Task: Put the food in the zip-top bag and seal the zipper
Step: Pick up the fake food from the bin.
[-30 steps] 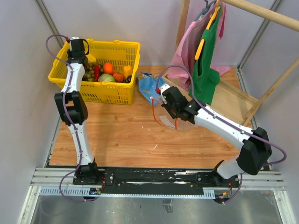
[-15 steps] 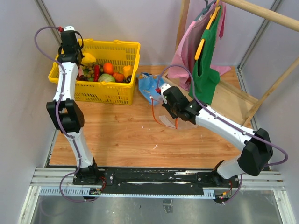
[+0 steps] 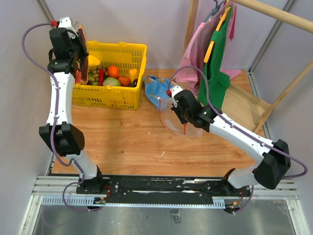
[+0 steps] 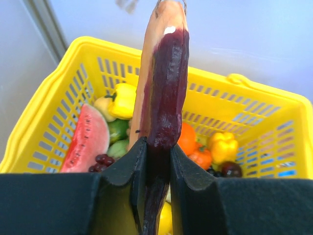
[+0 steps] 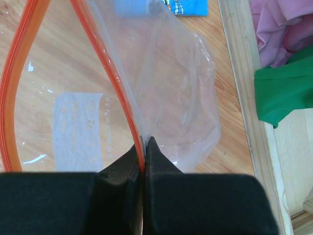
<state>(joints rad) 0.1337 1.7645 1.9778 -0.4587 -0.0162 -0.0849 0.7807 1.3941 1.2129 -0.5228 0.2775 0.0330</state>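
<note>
The slice point(image 4: 161, 88) is long, with dark red flesh, a pale orange rind and a small white fleck near its top end. It is held upright at the upper left of the top view, above the left end of the yellow basket point(image 3: 113, 96), in which other toy food is seen. The bag point(image 3: 188, 128) is clear, with a white label, and is found just right of centre, over the counter point(image 3: 132, 147). Its mouth is spread into a wide loop by the red-orange zipper point(image 5: 110, 78). Whether the bag rests on the counter cannot be told.

The basket is set close to the back wall, and a blue pouch point(image 3: 155, 88) lies just beside its right end. Bare counter is left between the basket and the bag. A wooden frame point(image 3: 193, 22) hung with pink and green clothes point(image 3: 215, 73) stands at the upper right, near the bag.

The left pincer point(image 4: 154, 161) is closed on the middle of the slice, one finger pressed to each face. The right pincer point(image 5: 145, 147) is closed tight, with one side of the zipper pinched between its fingers.
</note>
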